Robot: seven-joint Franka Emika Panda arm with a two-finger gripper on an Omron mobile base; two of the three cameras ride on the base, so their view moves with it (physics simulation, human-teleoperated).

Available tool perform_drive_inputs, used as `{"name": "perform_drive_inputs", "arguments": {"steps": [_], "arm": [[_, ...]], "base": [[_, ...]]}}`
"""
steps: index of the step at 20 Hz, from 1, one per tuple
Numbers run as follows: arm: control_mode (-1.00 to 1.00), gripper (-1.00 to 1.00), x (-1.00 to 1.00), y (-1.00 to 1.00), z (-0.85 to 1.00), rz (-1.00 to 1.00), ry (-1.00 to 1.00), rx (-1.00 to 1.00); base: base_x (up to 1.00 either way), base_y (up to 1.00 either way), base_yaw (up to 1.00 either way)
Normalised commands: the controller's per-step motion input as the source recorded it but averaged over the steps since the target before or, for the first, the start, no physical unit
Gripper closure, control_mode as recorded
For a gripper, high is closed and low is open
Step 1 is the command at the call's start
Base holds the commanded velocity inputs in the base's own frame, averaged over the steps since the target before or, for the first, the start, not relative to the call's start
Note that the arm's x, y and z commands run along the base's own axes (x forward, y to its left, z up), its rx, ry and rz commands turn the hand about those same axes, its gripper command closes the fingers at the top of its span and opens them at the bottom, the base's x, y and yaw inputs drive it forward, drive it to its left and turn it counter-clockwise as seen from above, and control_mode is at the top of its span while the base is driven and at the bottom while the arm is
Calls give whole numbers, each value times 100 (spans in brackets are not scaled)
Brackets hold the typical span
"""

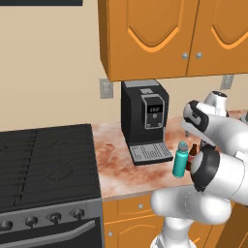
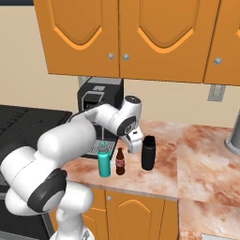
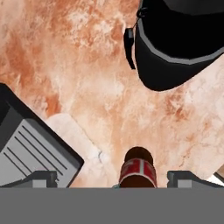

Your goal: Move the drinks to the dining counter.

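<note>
Marbled reddish-brown stone forms the narrow table where the three drinks stand in a loose row, upright and slightly apart. From the right base view, the teal bottle with a grey cap is on the left, the small dark-brown bottle with a red label in the middle, and the black cylindrical flask on the right. Just behind the teal bottle sits the black coffee machine, its grey drip tray showing in the hand view.

Above the row, the white arm bends down so that its claw hangs over the brown bottle beside the flask, touching neither. Its fingers are spread wide. Looking down from the hand, the brown bottle's red label lies between the two tips, and the flask's top lies further off. Orange wooden wall cupboards hang overhead, and a black stove adjoins the table beside the coffee machine.
</note>
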Motion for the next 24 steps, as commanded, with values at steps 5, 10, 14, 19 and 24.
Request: {"name": "perform_drive_inputs", "arguments": {"steps": [5,10,14,19,24], "arm": [[-100,-100,0,0,-16,-6,3,0],[-100,-100,0,0,-3,-3,5,0],[-100,-100,0,1,-4,-3,7,0],[-100,-100,-3,0,-10,-3,8,0],[-100,-100,0,1,-8,-2,7,0]], "base": [[0,0,0],[0,0,0],[0,0,0],[0,0,0],[0,0,0]]}}
